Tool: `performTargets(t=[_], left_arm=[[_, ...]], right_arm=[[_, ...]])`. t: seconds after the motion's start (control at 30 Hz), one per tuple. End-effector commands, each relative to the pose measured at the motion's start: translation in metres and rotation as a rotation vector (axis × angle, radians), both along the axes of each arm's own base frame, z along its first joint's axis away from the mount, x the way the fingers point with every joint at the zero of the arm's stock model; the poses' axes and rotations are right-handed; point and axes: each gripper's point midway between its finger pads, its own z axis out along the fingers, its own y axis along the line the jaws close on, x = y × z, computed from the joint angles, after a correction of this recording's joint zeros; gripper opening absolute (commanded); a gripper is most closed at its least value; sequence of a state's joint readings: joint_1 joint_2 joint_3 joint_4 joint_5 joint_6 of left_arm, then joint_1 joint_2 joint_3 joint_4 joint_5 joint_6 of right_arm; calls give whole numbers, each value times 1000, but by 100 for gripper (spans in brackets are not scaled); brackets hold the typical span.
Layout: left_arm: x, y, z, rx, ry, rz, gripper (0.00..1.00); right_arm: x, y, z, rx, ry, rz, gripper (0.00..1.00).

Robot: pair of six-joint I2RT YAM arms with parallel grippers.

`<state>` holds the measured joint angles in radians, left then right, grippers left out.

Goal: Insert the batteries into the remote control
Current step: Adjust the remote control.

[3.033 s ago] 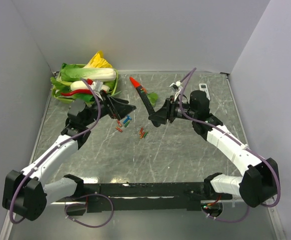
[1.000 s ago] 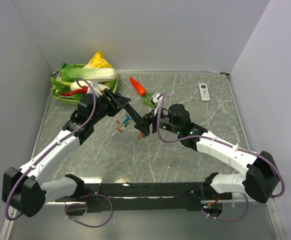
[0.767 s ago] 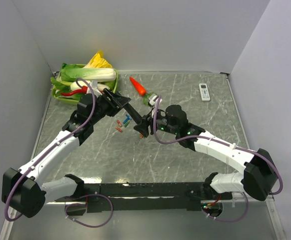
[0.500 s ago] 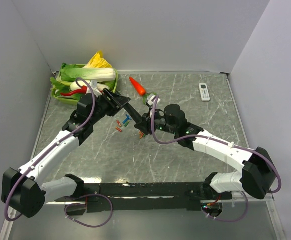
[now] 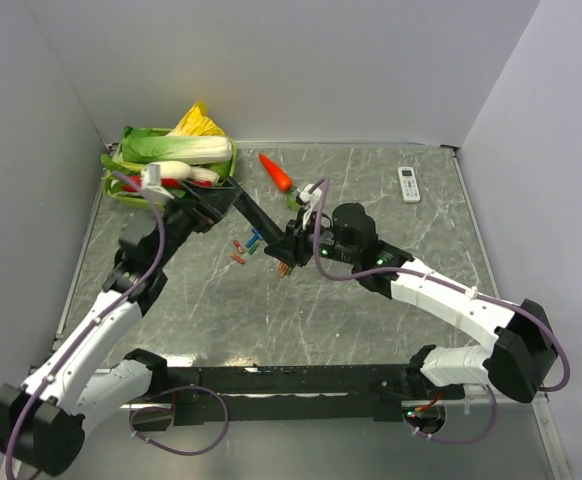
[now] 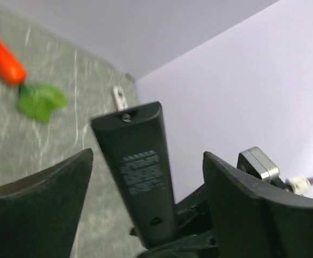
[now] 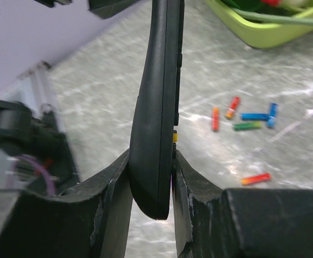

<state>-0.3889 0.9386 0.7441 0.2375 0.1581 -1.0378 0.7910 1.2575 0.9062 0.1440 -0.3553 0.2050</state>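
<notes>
Marble tabletop (image 5: 371,320) | clamping remote control (image 7: 159,97) edge-on in right gripper (image 7: 150,166), up off the surface | holding left gripper (image 6: 146,156) wide open around its other end (not touching) | leaving batteries (image 7: 248,115) lying loose nearby

The slim black plastic remote control (image 7: 157,107) is matt, with a faint sheen along its edge. The right gripper (image 7: 151,164) has matt black, slightly grainy plastic fingers (image 7: 111,209). The grey marbled surface (image 5: 371,310) looks smooth and softly glossy, streaked with pale scratches. The small coloured stick batteries (image 7: 252,116) shine like smooth plastic, as does the lime-green tray (image 7: 264,35) at the upper right of the right wrist view.
</notes>
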Motion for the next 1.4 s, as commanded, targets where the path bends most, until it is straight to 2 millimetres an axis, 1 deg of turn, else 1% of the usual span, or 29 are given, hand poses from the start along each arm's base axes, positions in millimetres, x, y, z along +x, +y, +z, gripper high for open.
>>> performTargets(t=[0.0, 0.03, 0.07, 0.1, 0.13, 0.17, 0.2, 0.23, 0.27, 0.33, 0.37, 0.4, 0.43, 0.47, 0.5, 0.53, 0.57, 0.63, 0.67, 0.73, 0.9, 1.03, 1.07, 1.13, 1.17, 1.23, 1.27, 1.33, 1.37], left_arm=[[-24, 19, 50, -7, -314, -20, 90], [-30, 21, 58, 6, -380, -34, 91], [-37, 21, 63, 10, -417, -42, 93], [-39, 21, 62, 19, -433, -50, 94], [-43, 20, 62, 26, -450, -69, 95], [-47, 20, 68, 21, -488, -82, 96], [-51, 18, 68, 14, -505, -104, 97], [-55, 16, 71, 6, -526, -121, 97], [-64, 13, 80, -7, -585, -156, 98], [-70, 8, 86, -35, -609, -206, 99], [-72, 1, 84, -33, -611, -254, 99], [-75, 0, 93, -50, -634, -274, 100], [-76, -4, 93, -56, -633, -302, 99], [-72, -8, 88, -59, -615, -324, 99], [-77, -9, 95, -86, -636, -344, 99], [-78, -11, 97, -101, -642, -358, 99], [-74, -13, 94, -112, -631, -371, 99], [-78, -18, 101, -137, -637, -411, 98], [-74, -20, 99, -143, -625, -423, 97], [-81, -21, 108, -174, -656, -444, 96], [-83, -23, 118, -202, -661, -474, 90], [-87, -28, 116, -226, -646, -497, 87], [-87, -27, 116, -234, -651, -498, 84], [-89, -29, 113, -248, -630, -514, 81], [-88, -31, 111, -245, -625, -521, 77], [-89, -32, 110, -246, -620, -527, 73], [-88, -33, 109, -244, -618, -527, 68], [-87, -33, 107, -236, -614, -525, 61], [-88, -33, 107, -233, -613, -526, 52]], right_arm=[[-14, 1, 90, 229, -31, 69, 0], [-19, 2, 98, 257, -32, 107, 0], [-18, -1, 104, 288, -6, 107, 0], [-20, -1, 108, 308, 9, 126, 0], [-27, -1, 117, 343, 1, 181, 0], [-29, -1, 118, 372, 53, 203, 0], [-26, -5, 123, 397, 60, 215, 0], [-28, -5, 123, 411, 76, 238, 0], [-33, -5, 128, 435, 91, 284, 0], [-37, -4, 131, 442, 93, 317, 0], [-40, -3, 132, 443, 94, 344, 0], [-43, -3, 134, 449, 97, 362, 0], [-43, -2, 134, 452, 101, 375, 0], [-45, -1, 137, 460, 104, 391, 0], [-49, 0, 136, 454, 110, 417, 0], [-49, 1, 135, 452, 116, 428, 0], [-50, 1, 136, 456, 123, 439, 0], [-50, 2, 134, 457, 130, 450, 0], [-50, 3, 133, 455, 133, 454, 0], [-51, 4, 131, 446, 143, 470, 0], [-52, 4, 129, 441, 152, 472, 0], [-52, 4, 127, 441, 155, 472, 0], [-52, 4, 127, 441, 155, 473, 0], [-51, 4, 124, 436, 162, 471, 0], [-52, 5, 123, 434, 167, 476, 0], [-52, 5, 121, 433, 177, 476, 0], [-52, 5, 120, 433, 180, 475, 0], [-52, 5, 119, 431, 182, 477, 0], [-52, 5, 117, 427, 187, 474, 0]])
